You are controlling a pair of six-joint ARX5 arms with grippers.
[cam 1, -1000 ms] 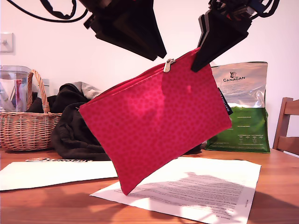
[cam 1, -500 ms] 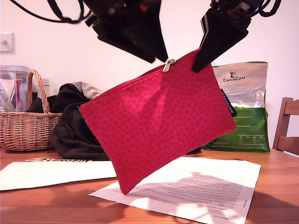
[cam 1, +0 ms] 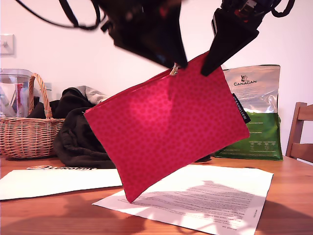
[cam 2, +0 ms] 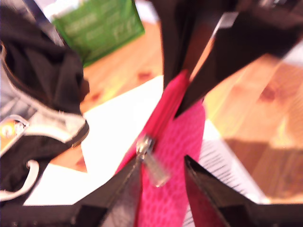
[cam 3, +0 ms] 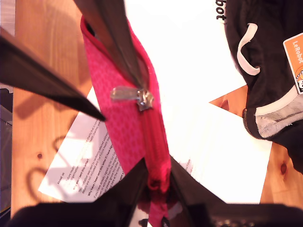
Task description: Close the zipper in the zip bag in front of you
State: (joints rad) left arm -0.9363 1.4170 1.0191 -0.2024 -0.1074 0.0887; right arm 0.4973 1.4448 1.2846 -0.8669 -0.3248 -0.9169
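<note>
The red-pink zip bag (cam 1: 171,132) hangs tilted above the table, its higher end toward the exterior view's right. My second gripper (cam 1: 208,64) (cam 3: 157,165) is shut on that upper corner of the zip bag (cam 3: 124,130). The zipper's silver slider (cam 1: 174,69) (cam 3: 144,100) (cam 2: 144,144) sits a short way from that corner, its pull tab sticking out. My first gripper (cam 1: 178,62) (cam 2: 163,161), blurred in the exterior view, is open, with one finger on each side of the slider and the bag's top edge.
On the wooden table (cam 1: 293,210) lie two printed sheets (cam 1: 210,196) (cam 1: 54,181) under the bag. Behind stand a wicker basket (cam 1: 29,132), a black garment (cam 1: 78,137), a green-and-silver Canagan foil bag (cam 1: 254,117) and a wooden chair (cam 1: 301,132).
My first gripper has moved toward the exterior view's right and down onto the slider. The bag has swung slightly; the second gripper holds its corner as before.
</note>
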